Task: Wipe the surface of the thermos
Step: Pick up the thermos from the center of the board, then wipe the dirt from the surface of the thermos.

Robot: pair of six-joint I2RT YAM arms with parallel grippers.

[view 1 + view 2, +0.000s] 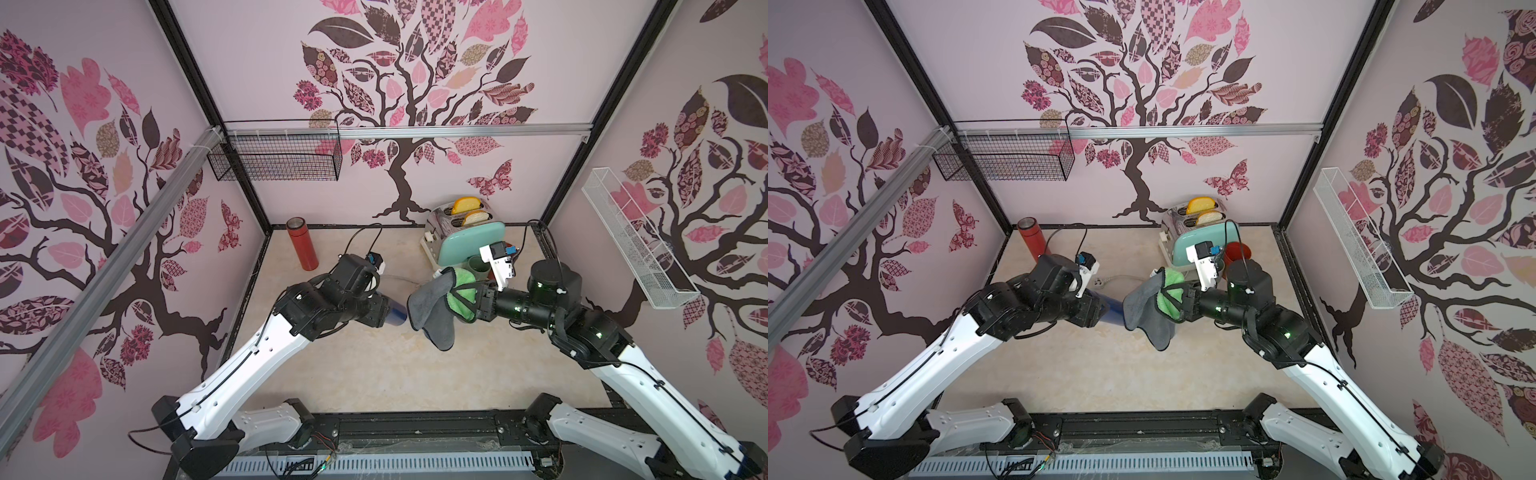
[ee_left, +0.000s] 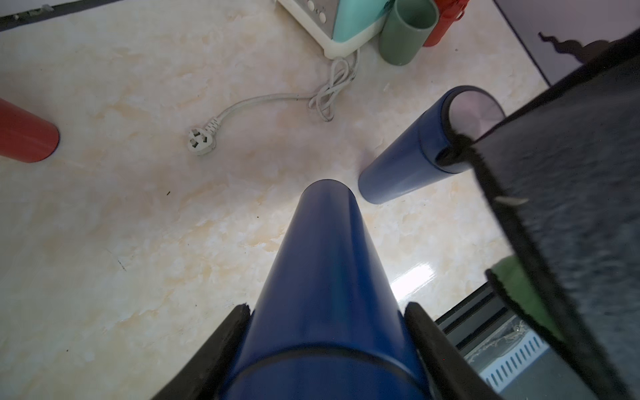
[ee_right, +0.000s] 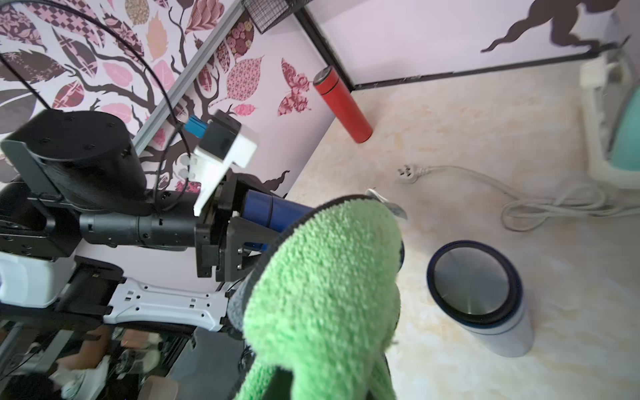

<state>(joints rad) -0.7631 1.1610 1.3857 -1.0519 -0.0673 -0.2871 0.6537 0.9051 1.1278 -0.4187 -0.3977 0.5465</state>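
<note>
The dark blue thermos (image 2: 325, 242) is held off the tabletop (image 1: 374, 365), tilted steeply over its middle and a little to the left. Its free end points down and to the right, toward the cloth (image 1: 432, 316). Held this way, most of the barrel is bare and clear of the surface, so I judge a cloth could be run along it without the tabletop getting in the way.

The left pincer (image 2: 327, 308) is clamped on the thermos near one end. Its two black fingers (image 2: 228, 332) press on opposite sides of the barrel, set only as far apart as the barrel is wide.

The right pincer (image 1: 455, 301) is pinched fully shut on a bunched fold of the cloth. The green fluffy face is gathered at the grip and the grey face hangs down loose. The hanging part is just to the right of the thermos's free end. The left wrist view suggests a small gap between them, but I cannot tell for certain whether they touch.

The wiping stroke looks about to begin rather than partly done.

A second blue cylinder (image 3: 478, 298) with a steel top stands upright on the tabletop — apart from both arms. A red thermos (image 1: 302, 243) stands in the far left corner, and the toaster (image 1: 461, 232) is at the far right.
</note>
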